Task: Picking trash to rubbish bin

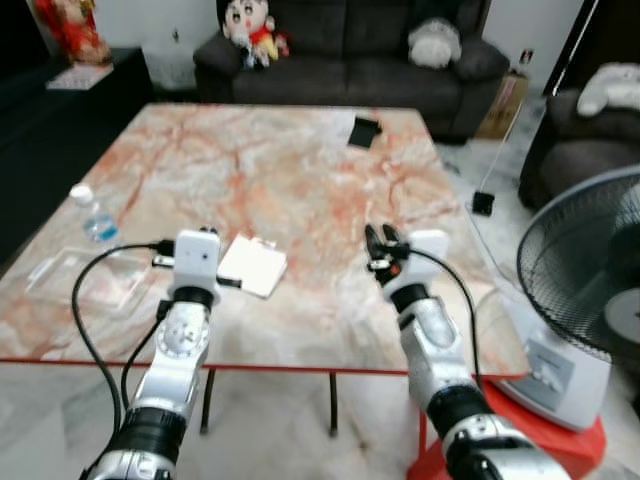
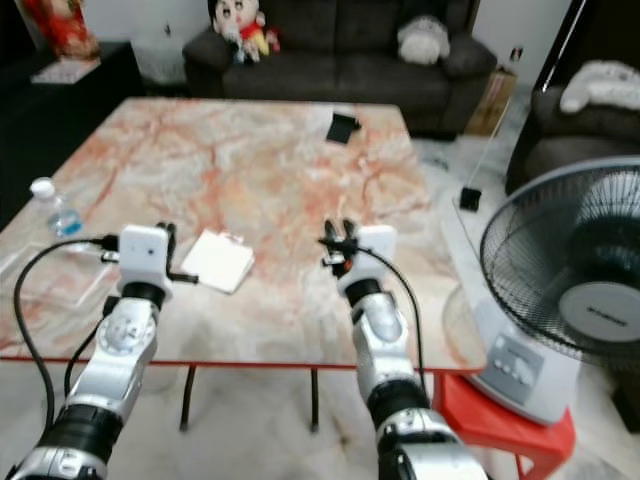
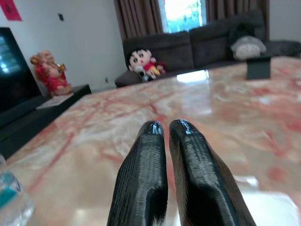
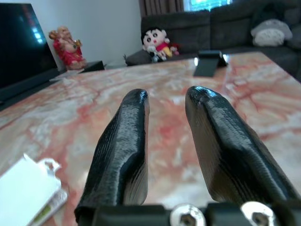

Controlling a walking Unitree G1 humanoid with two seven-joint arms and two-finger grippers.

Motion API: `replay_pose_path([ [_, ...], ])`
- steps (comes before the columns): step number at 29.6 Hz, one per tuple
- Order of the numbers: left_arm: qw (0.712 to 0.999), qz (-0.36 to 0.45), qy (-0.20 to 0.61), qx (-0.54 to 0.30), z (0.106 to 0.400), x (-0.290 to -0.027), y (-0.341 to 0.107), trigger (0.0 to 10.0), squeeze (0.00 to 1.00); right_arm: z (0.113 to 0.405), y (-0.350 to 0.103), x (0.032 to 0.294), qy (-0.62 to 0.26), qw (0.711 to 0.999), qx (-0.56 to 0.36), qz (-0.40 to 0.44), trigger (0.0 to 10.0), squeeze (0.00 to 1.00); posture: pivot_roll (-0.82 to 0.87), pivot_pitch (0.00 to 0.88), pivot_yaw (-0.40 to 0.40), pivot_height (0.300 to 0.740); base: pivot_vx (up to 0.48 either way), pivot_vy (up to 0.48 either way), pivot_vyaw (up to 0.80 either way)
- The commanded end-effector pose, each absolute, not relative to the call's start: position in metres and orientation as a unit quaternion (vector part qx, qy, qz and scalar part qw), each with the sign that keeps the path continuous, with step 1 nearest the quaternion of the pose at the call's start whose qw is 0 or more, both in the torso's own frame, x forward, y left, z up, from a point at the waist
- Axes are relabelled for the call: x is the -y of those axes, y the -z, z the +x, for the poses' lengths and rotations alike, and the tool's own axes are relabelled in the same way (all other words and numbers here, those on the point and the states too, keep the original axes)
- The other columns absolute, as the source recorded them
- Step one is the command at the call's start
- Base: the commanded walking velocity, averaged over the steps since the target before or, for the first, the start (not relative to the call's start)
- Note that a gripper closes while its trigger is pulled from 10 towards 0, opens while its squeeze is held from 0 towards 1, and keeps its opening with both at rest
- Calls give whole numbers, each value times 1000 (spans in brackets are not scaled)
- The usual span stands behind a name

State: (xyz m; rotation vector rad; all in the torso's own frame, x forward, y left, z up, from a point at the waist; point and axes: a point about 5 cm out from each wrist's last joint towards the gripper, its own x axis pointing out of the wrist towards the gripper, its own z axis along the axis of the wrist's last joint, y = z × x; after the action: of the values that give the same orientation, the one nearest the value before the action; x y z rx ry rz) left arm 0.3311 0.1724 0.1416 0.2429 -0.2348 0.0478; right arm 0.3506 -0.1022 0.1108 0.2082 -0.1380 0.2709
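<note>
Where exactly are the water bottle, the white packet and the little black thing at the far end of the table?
water bottle (image 1: 97,222), left eye view, on its label.
white packet (image 1: 252,265), left eye view, on its flat middle.
little black thing (image 1: 364,132), left eye view, on its top face.

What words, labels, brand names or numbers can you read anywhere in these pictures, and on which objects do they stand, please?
No text here can be read.
Water bottle: its blue label is too small and blurred to read.
White packet on the marble table: greenish print at its edge in the right wrist view is too blurred to read.
Fan base: its control panel markings are too small to make out.
Red hanging on the wall: no legible characters.
</note>
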Motion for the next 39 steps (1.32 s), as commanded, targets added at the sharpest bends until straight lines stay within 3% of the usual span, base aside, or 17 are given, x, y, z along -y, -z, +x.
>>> replay_pose_path([
  [1, 985, 124, -29, 119, 331, -179, -146, 10000, 0, 352, -117, 90, -153, 980, 75, 107, 10000, 0, -9, 0, -46, 740, 356, 0, 0],
  [14, 985, 130, -13, 113, 331, -173, -144, 10000, 0, 351, -116, 89, -155, 979, 73, 108, 10000, 0, -7, 0, -47, 740, 65, 0, 0],
  [39, 983, 132, -24, 123, 332, -177, -149, 10000, 0, 351, -115, 86, -165, 978, 70, 105, 10000, 0, -7, 1, -46, 740, 322, 0, 0],
])
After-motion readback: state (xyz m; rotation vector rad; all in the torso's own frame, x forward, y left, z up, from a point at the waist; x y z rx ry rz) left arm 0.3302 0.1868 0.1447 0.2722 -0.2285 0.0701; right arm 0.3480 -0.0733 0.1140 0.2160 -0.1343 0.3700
